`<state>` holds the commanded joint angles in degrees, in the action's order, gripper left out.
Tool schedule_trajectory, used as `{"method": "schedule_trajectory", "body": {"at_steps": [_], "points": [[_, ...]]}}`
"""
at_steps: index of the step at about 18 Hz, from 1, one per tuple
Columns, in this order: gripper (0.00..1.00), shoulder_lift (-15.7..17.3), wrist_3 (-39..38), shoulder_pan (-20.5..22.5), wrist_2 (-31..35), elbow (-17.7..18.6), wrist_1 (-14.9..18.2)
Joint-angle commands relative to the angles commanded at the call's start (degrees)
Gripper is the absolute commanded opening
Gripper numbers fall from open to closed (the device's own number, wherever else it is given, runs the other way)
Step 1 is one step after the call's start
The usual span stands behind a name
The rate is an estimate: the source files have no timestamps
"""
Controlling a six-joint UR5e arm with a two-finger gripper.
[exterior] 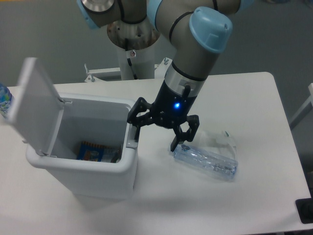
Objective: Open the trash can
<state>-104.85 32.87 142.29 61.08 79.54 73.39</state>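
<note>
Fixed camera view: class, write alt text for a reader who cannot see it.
A white trash can stands open on a white table, lid raised and a colourful packet inside. The robot's open gripper hovers at its right rim, beside a lying clear plastic bottle.

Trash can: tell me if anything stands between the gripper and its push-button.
Nothing visible does. The gripper is open at the trash can's right rim, one finger right by the grey button. The lid is already swung up. The plastic bottle lies on the gripper's other side, out of the way.

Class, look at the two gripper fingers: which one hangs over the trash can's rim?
The finger nearer the trash can, by its grey button; the other finger hangs beside the clear bottle.
</note>
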Motion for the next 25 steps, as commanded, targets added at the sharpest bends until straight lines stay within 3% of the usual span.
{"method": "schedule_trajectory", "body": {"at_steps": [4,7,11,18,22,25], "points": [[1.0,0.0,0.1,0.6,-0.1,-2.1,0.0],[1.0,0.0,1.0,3.7,0.0,-2.9,-0.2],[1.0,-0.5,2.4,10.6,0.2,-2.2,-5.7],[1.0,-4.2,20.2,19.7,5.4,-2.3,-6.0],[1.0,-6.5,32.1,20.5,16.5,-2.5,-5.4],[1.0,-7.8,37.7,21.3,19.2,-2.8,-5.4]]}}
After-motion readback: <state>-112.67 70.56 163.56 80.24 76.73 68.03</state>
